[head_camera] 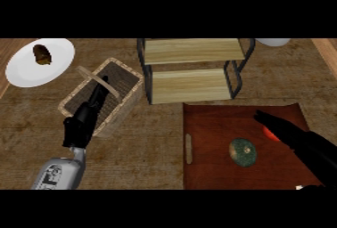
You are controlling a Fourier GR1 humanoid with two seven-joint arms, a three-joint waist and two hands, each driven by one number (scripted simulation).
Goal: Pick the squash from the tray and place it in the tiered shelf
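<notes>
Orange shape (267, 132) half hidden under right hand (288, 133), grip unclear; left hand (85, 116) straight-fingered over basket (125, 91).

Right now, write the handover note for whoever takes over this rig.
Left hand: open, empty, over the wicker basket.
Right hand: open, holding nothing, above the right part of the tray, partly hiding an orange-red item.
Squash: on the tray, untouched, left of the right hand.
Tiered shelf: behind the tray.
Done: nothing yet.
Left: grasp the squash, lift it, set it on the shelf.
</notes>
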